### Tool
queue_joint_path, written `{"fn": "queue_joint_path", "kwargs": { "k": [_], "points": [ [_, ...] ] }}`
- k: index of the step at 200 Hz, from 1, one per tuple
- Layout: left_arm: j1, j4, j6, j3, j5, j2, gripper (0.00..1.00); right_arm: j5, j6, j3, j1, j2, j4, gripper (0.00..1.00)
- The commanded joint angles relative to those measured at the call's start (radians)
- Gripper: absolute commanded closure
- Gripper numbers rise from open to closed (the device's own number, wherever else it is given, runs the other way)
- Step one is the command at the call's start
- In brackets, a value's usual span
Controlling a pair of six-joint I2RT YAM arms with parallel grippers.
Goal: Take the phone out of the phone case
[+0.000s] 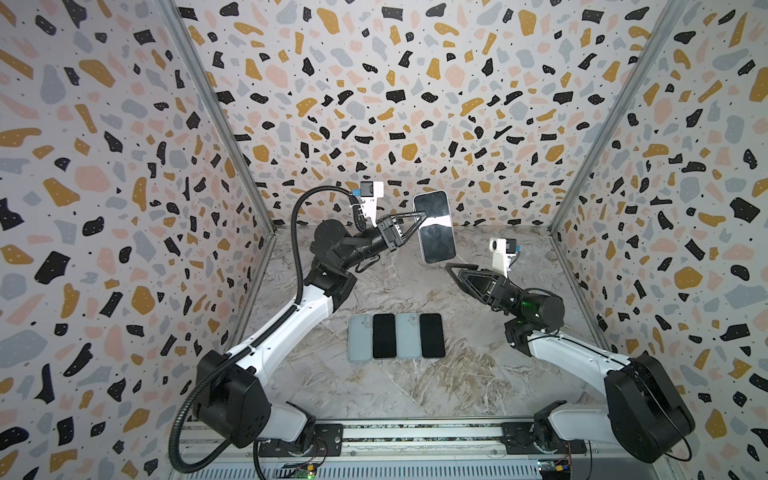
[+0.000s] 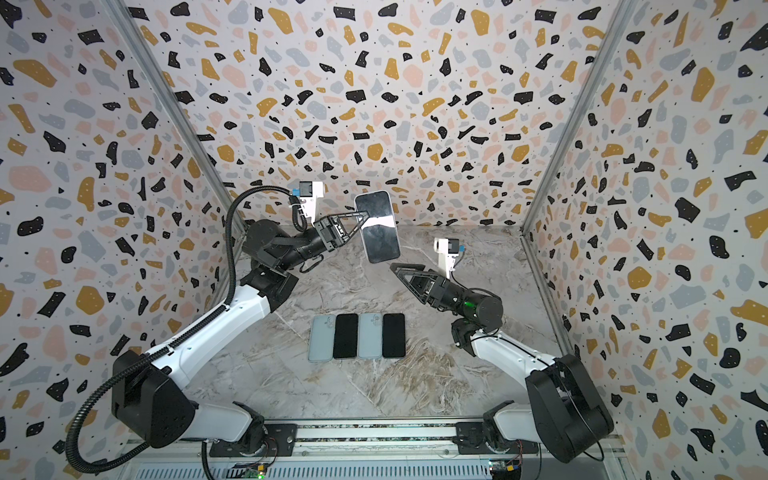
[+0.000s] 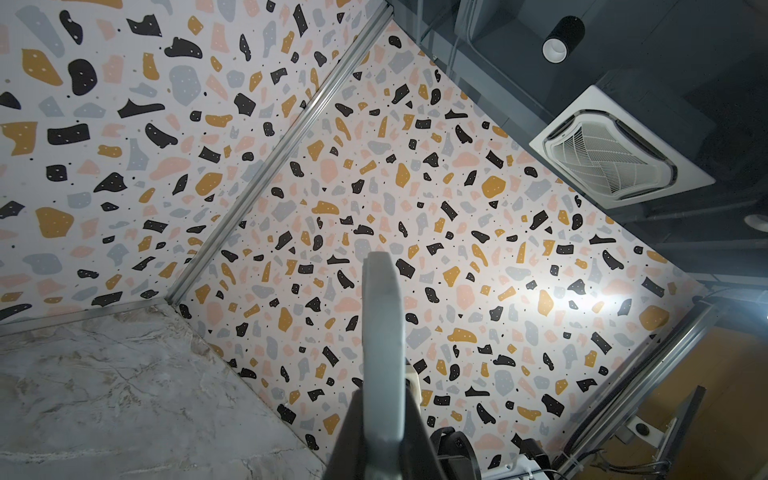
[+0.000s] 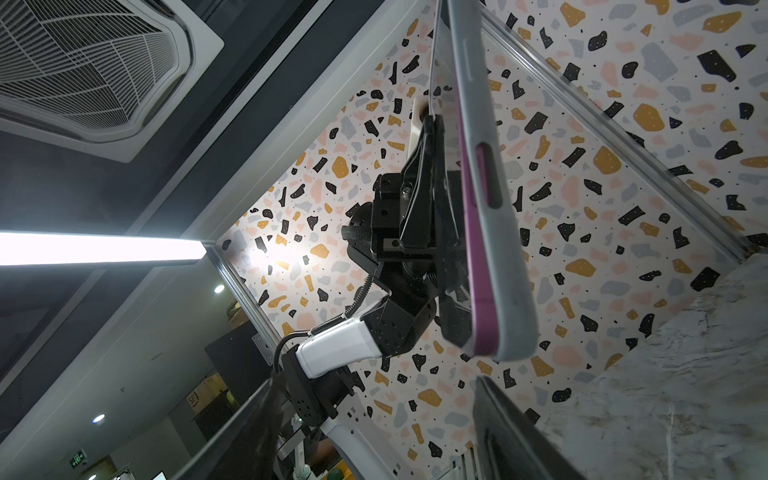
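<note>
Writing: in the right wrist view a green exit sign (image 4: 79,459) outside the cell, characters too small to read; a carton (image 4: 199,399) near it bears a mark that looks like "SF". Phone (image 1: 434,226) sits in its grey case (image 4: 498,208), held high over the table (image 1: 415,395), near upright, dark screen toward both top views; a magenta phone edge shows along the case rim. Left gripper (image 1: 422,220) is pinched narrow across phone and case together at one long side. Right gripper (image 1: 461,268) hangs just below the phone's lower end, jaws wide, touching nothing. On the table, one touching row: grey cases (image 1: 360,337) (image 1: 408,336) alternating with black phones (image 1: 384,336) (image 1: 432,336); whether those cases hold anything cannot be told.
</note>
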Motion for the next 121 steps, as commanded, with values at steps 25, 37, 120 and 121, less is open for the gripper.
{"fn": "queue_joint_path", "kwargs": {
  "k": [25, 37, 120, 121],
  "points": [
    [-0.012, 0.09, 0.023, 0.006, -0.001, -0.031, 1.0, 0.022, 0.026, 0.038, 0.009, 0.025, 0.143, 0.26],
    [-0.015, 0.088, 0.027, 0.005, 0.0, -0.031, 1.0, 0.026, 0.032, 0.04, 0.009, 0.032, 0.165, 0.26],
    [-0.015, 0.091, 0.034, -0.001, -0.023, -0.01, 1.0, 0.023, 0.05, 0.032, 0.037, 0.002, 0.183, 0.27],
    [-0.015, 0.092, 0.033, -0.001, -0.023, -0.01, 1.0, 0.023, 0.049, 0.032, 0.038, 0.001, 0.183, 0.27]
  ]
}}
